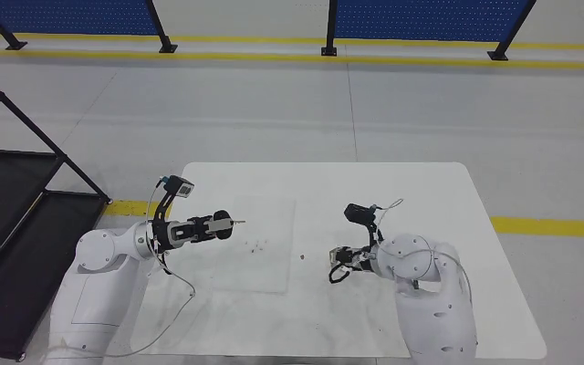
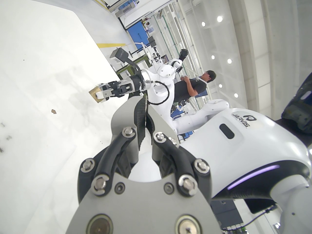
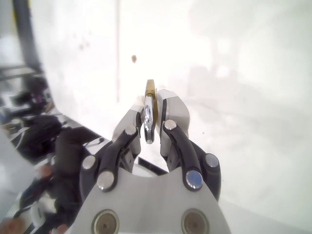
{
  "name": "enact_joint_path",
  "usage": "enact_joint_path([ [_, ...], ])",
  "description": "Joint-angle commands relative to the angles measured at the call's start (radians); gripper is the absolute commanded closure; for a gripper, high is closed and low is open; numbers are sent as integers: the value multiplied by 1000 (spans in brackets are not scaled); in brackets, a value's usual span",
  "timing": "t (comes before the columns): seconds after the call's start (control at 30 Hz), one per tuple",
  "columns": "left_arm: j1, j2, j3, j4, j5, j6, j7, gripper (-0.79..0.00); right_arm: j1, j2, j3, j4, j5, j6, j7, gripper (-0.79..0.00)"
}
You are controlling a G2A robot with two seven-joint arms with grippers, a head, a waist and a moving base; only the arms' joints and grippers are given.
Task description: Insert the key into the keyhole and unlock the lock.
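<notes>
My left gripper (image 1: 228,222) hovers over the left half of the white table, shut on a thin key (image 1: 239,221) whose tip pokes out toward the table's middle. In the left wrist view its fingers (image 2: 140,113) press together and hide the key. My right gripper (image 1: 338,262) is held right of the middle, shut on a brass padlock (image 3: 150,87) with a chrome shackle (image 3: 148,120) lying back between the fingers. From the left wrist view, the padlock (image 2: 93,93) faces my left gripper (image 2: 144,105) across a gap, held in the right gripper (image 2: 102,94).
The white table (image 1: 438,201) carries a thin pale mat (image 1: 265,265) at its middle, with small dark specks (image 1: 258,244) and a brown crumb (image 2: 53,111). A black cart (image 1: 27,210) stands off the table's left side. Blue barriers (image 1: 429,18) line the far floor.
</notes>
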Motion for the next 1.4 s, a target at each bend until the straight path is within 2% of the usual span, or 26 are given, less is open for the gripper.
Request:
enact_joint_path([
  [0.0,0,0,0,0,0,0,0,0,-6,10,42,19,180,-34,0,0],
  [0.17,0,0,0,0,0,0,0,0,-4,36,116,111,568,-126,0,0],
  [0.27,0,0,0,0,0,0,0,0,2,52,137,159,740,-158,0,0],
  [0.47,0,0,0,0,0,0,0,0,-3,74,165,204,966,-189,-9,0],
  [0.97,0,0,0,0,0,0,0,0,-16,79,158,201,998,-198,-36,0],
  [1.37,0,0,0,0,0,0,0,0,-164,95,120,104,1022,-351,-308,0],
])
